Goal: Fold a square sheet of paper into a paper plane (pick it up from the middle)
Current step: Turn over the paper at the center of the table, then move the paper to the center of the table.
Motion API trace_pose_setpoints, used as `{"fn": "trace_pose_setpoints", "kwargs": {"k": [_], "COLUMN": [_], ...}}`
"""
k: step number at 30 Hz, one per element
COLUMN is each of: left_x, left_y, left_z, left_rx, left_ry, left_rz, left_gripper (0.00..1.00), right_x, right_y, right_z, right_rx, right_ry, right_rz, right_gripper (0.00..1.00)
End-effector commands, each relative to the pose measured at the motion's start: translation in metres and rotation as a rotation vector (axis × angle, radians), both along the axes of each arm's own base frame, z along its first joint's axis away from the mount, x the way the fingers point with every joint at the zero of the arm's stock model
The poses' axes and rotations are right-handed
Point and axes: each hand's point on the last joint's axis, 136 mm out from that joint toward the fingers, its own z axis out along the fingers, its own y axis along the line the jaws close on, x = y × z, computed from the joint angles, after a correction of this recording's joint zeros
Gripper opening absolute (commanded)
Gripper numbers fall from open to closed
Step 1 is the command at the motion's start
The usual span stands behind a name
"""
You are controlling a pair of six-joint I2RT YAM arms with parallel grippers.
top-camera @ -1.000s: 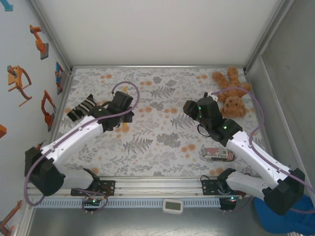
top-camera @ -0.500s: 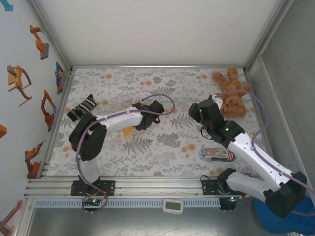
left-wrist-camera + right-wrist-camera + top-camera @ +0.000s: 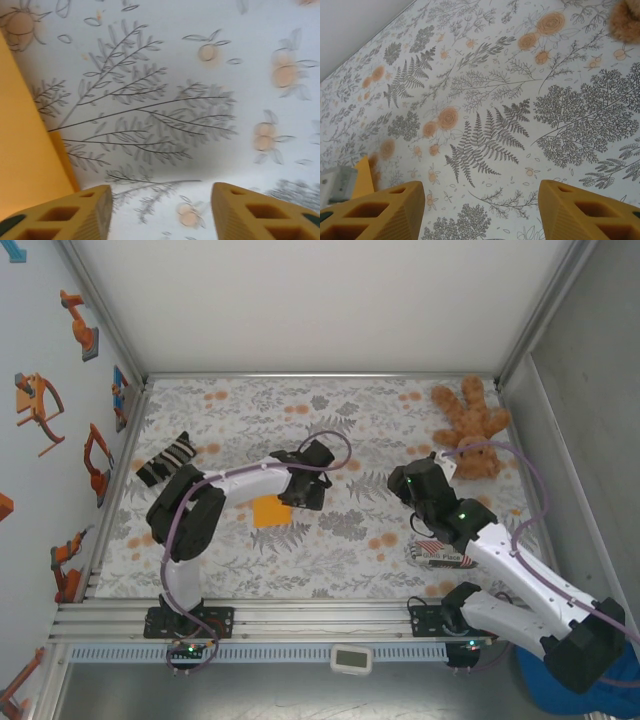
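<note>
Since a second ago the left arm has swung from the left side to the middle of the grey-and-orange floral tablecloth [image 3: 330, 405], and its jaws have parted. Released, the left gripper [image 3: 305, 488] holds nothing. The flat, bright-orange sheet of paper [image 3: 270, 511] lies on the cloth just beside it, toward the near-left. Longer than wide and slightly turned, it offers a long axis. The right gripper [image 3: 408, 481], fingers spread and empty, hangs well apart from the sheet, so the left is nearer for a pick at its middle.
</note>
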Motion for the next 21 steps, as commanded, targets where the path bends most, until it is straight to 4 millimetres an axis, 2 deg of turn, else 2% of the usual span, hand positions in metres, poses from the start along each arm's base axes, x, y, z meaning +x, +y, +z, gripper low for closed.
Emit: {"fn": "trace_pose_setpoints", "kwargs": {"k": [1,3,5,9,12,16,19,21], "left_x": [0.001,0.007,0.012,0.017,0.017,0.011,0.005,0.003], "left_y": [-0.019,-0.005,0.013,0.063,0.103,0.151,0.172,0.181], "left_z": [0.049,0.068,0.084,0.098,0.100,0.092,0.086,0.082], "left_rx": [-0.316,-0.414,-0.484,-0.534,-0.530,-0.509,-0.521,-0.528], "left_ry": [0.030,0.018,-0.001,-0.042,-0.077,-0.094,-0.092,-0.087], "left_rz": [0.052,0.117,0.178,0.312,0.417,0.559,0.632,0.661], "left_gripper": [0.61,0.67,0.69,0.73,0.77,0.82,0.84,0.85], "right_x": [0.006,0.010,0.014,0.026,0.034,0.039,0.039,0.040], "right_y": [0.006,0.017,0.035,0.081,0.135,0.210,0.259,0.284], "right_z": [-0.005,-0.009,-0.011,-0.012,-0.015,-0.030,-0.044,-0.057], "right_rx": [0.018,0.022,0.033,0.045,0.089,0.171,0.234,0.261], "right_ry": [0.001,0.013,0.017,0.022,0.025,0.065,0.111,0.144], "right_rz": [0.010,0.051,0.117,0.250,0.390,0.548,0.644,0.687], "right_gripper": [0.61,0.62,0.63,0.63,0.61,0.52,0.45,0.40]}}
